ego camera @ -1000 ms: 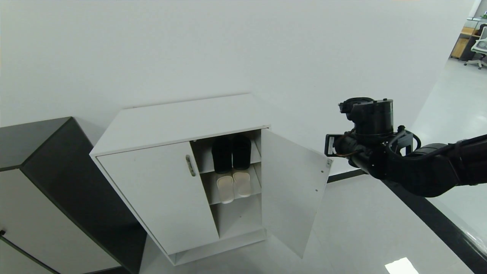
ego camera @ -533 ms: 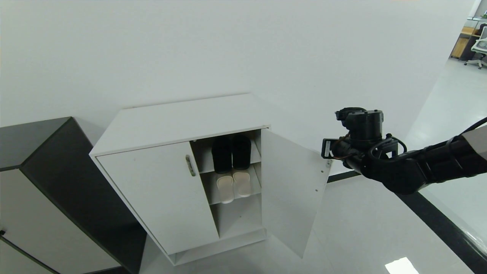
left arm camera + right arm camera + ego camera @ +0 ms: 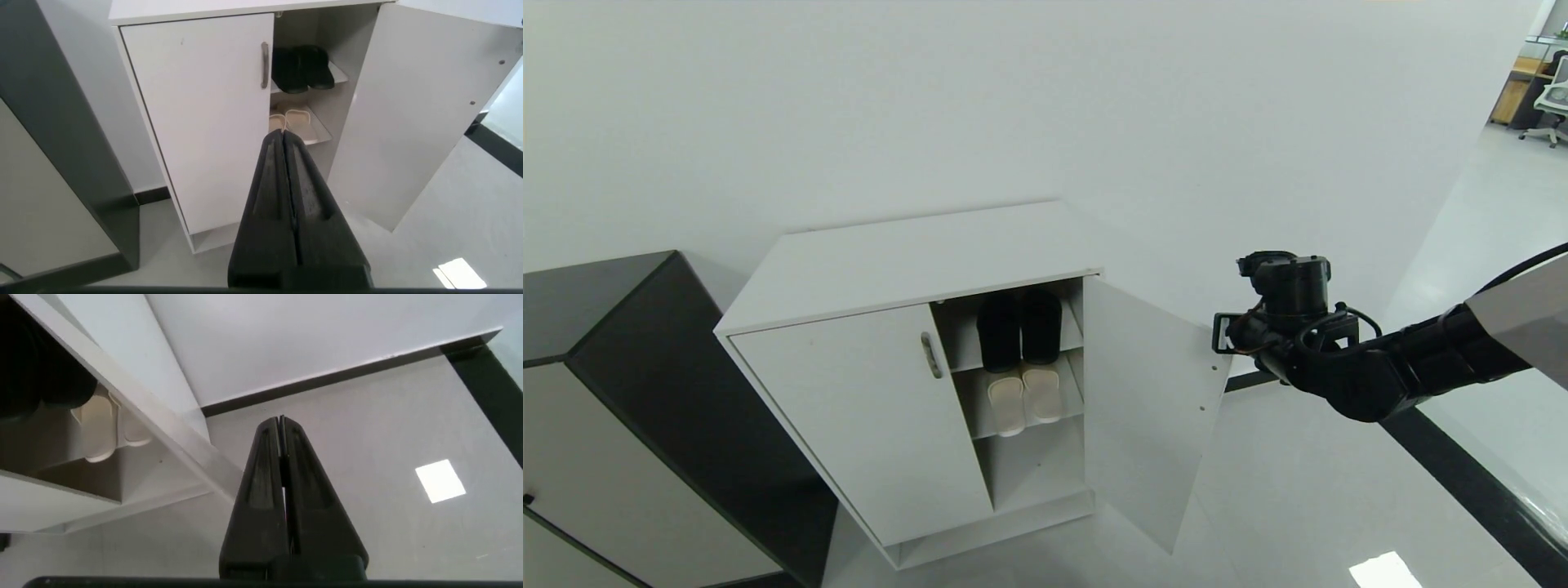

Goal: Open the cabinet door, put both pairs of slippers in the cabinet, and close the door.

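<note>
Starting at the far left, we have a dark cabinet [image 3: 613, 327] standing just beside the white cabinet [image 3: 915, 253], which backs onto the pale wall [image 3: 1013, 98]. The white cabinet's left door [image 3: 866, 425] is closed, its metal handle [image 3: 930, 355] upright near the inner edge.

Out in front, well apart from the cabinet, we spot the left gripper [image 3: 283, 137], its fingers [image 3: 268, 188] pressed flat together with nothing between them.

Moving right, we look into the open compartment. The black slippers [image 3: 1019, 327] sit side by side on the top shelf, and the cream slippers [image 3: 1023, 398] sit side by side on the shelf just below.

Next comes the right door [image 3: 1152, 416], swung wide open toward us.

And over at its top outer corner hangs the right gripper [image 3: 1222, 333]. We cannot tell whether it touches the panel. Its fingers [image 3: 268, 482] are pressed tight together on nothing.

Beneath lies the grey floor [image 3: 1298, 490], crossed by a black strip [image 3: 1445, 457].
</note>
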Motion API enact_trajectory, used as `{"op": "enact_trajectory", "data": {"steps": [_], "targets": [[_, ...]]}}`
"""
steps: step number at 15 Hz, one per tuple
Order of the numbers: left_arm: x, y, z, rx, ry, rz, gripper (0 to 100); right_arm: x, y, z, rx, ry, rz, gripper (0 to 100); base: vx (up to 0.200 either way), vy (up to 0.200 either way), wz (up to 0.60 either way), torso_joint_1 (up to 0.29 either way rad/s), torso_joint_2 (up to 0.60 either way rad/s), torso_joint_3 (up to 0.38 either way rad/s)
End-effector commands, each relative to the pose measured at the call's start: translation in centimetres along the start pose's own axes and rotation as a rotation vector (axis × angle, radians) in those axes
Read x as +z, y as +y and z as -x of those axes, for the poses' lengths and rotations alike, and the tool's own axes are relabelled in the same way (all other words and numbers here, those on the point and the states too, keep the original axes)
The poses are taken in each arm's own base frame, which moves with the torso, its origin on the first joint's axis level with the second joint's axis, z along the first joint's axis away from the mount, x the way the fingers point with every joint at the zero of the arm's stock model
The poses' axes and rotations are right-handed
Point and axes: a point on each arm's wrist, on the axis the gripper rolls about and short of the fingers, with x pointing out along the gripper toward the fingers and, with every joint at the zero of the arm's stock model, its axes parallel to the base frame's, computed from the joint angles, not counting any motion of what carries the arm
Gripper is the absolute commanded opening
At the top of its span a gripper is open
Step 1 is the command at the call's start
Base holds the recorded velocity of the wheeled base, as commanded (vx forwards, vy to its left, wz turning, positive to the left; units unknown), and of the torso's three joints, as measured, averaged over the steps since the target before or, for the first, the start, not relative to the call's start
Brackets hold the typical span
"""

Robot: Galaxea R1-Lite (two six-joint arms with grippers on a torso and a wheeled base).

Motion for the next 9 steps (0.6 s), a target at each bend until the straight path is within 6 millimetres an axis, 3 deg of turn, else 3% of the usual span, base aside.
{"op": "enact_trajectory", "data": {"steps": [1,6,9], "targets": [[0.0,0.0,0.0,-0.001,0.001,0.0,0,-0.2,0.1,-0.1,0.0,0.005,0.002,0,0.0,0.0,0.0,0.0,0.0,0.0],[0.0,0.0,0.0,-0.001,0.001,-0.001,0,-0.7,1.1,1.0,0.027,0.02,0.022,0,0.0,0.0,0.0,0.0,0.0,0.0],[0.0,0.0,0.0,-0.001,0.001,-0.003,0,-1.0,3.0,3.5,0.09,0.027,0.043,0,0.0,0.0,0.0,0.0,0.0,0.0]]}}
